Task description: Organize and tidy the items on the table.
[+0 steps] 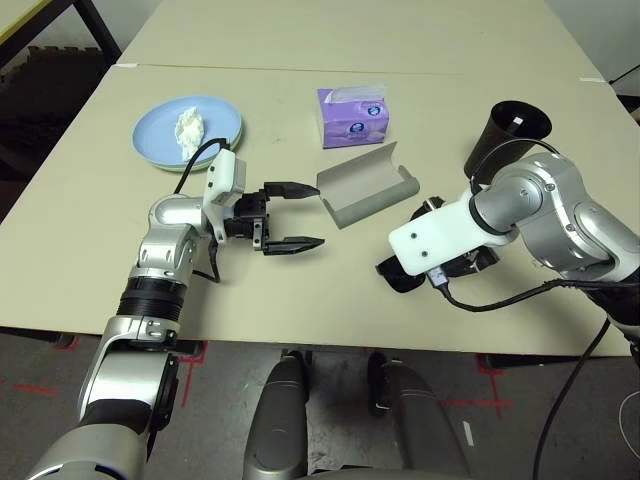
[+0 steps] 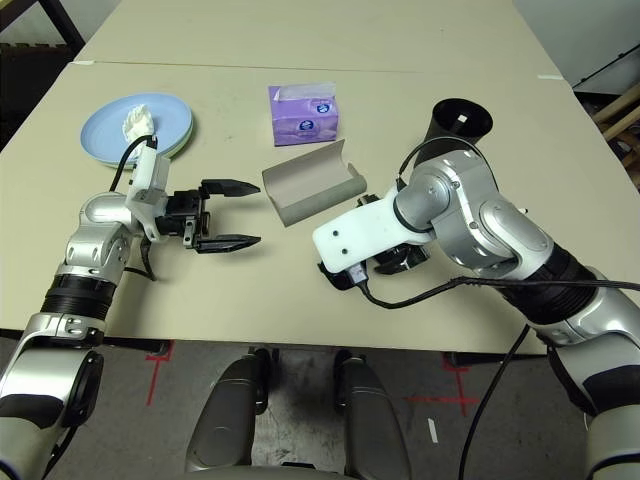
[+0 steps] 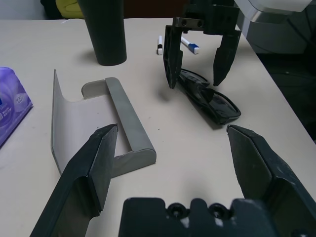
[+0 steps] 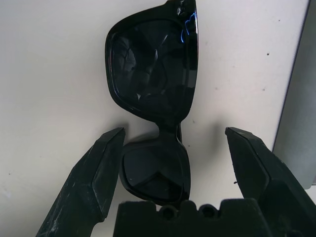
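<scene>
Near the table's front edge, black sunglasses lie folded on the beige top, directly under my right gripper. Its fingers stand wide apart, one on each side of the frame, and I cannot tell whether either tip touches it; nothing is gripped yet. My left gripper is level, fingers spread and empty, facing the grey glasses case, which lies open just beside the sunglasses.

Handling judgement: sunglasses look light, rigid plastic, glossy, so likely slippery on the lenses and prone to scratching. Best hold is probably across the bridge or the frame rims, squeezing front to back, not on a lens face. Folded arms could swing if lifted by one end. The case looks like a stiff thin shell, light enough to skid when nudged; my left gripper may need to steady it.

Elsewhere: crumpled tissue sits on the stacked plates at far left; black cup stands upright at far right; pens lie beyond the sunglasses; purple tissue box sits behind the case.
</scene>
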### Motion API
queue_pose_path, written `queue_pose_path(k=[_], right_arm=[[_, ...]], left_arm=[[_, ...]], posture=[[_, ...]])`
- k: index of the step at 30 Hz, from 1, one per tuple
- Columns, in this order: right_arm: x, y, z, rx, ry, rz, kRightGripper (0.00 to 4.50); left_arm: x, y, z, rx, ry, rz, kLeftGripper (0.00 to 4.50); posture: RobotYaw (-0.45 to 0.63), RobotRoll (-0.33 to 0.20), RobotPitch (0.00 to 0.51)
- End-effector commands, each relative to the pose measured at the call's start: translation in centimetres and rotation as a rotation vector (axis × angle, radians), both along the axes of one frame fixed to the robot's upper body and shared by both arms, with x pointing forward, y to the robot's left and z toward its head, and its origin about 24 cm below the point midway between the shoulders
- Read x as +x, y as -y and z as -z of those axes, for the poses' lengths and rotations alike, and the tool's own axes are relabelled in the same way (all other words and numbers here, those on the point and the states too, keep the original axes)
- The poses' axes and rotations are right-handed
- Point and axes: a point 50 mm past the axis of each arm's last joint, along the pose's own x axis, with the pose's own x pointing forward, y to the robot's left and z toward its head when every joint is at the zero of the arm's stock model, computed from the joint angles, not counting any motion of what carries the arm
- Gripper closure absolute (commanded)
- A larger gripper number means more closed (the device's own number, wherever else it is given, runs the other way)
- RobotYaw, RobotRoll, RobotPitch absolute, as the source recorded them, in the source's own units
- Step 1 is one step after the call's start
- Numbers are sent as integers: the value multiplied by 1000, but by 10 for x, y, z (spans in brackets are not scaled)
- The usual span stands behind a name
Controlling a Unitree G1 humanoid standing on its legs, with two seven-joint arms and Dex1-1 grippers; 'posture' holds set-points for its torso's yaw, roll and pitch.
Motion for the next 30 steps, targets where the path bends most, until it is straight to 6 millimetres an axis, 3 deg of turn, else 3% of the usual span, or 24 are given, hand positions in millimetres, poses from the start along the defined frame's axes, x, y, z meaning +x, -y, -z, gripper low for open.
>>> queue_pose_path(k=[1,12,30], right_arm=[[-4,-2,5,-10,-17,-15,0],[-3,-2,6,-17,-20,-19,0],[0,-3,9,-21,-13,-27,0]], left_arm=[[-1,-1,5,44,-11,-5,17],[-2,-4,13,93,-41,-3,17],[-9,2,10,74,-4,131,17]], posture=[[188,0,237],[181,0,237],[175,0,235]])
